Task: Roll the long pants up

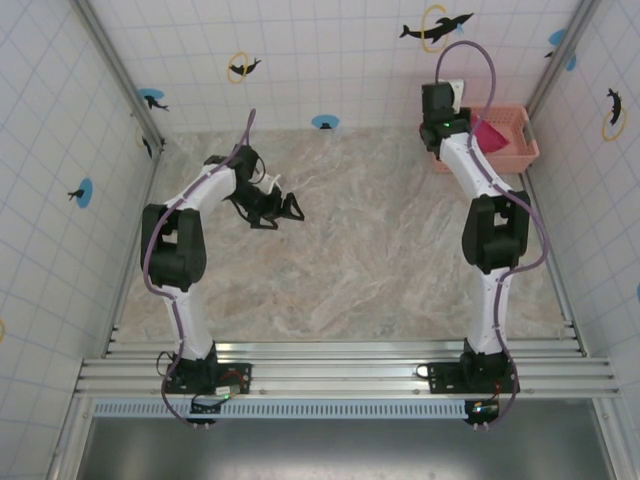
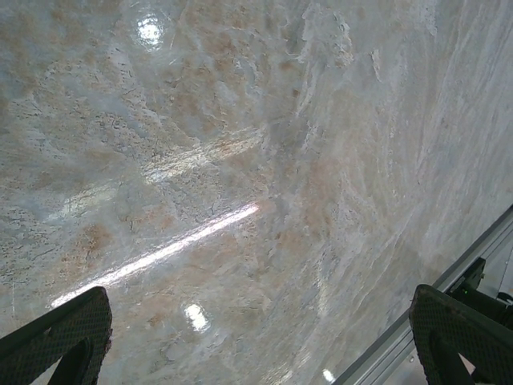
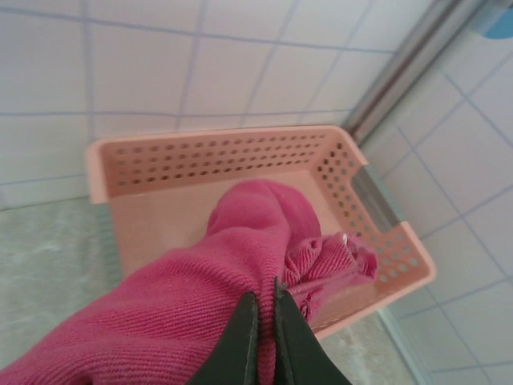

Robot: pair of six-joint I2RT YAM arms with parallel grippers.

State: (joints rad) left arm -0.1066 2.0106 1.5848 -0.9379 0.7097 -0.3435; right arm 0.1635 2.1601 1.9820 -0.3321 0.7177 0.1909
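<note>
At the upper right of the overhead view, the soft magenta-red long pants (image 1: 487, 135) sit bunched in a pale salmon-pink slotted plastic basket (image 1: 520, 152). The right gripper (image 3: 266, 295) has its fingers pinched narrowly on a fold of the cloth. Left of centre, the left gripper (image 1: 275, 208) hovers over the marbled table (image 1: 350, 270), fingers spread wide and holding nothing.

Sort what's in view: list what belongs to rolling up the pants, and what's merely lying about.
Belongs to the job:
long pants, bunched red cloth
right tool, shut on the pants
left tool, open over the table

Just lying about:
pink slotted basket, with the pants partly in it
dolphin stickers on the wall tiles
</note>
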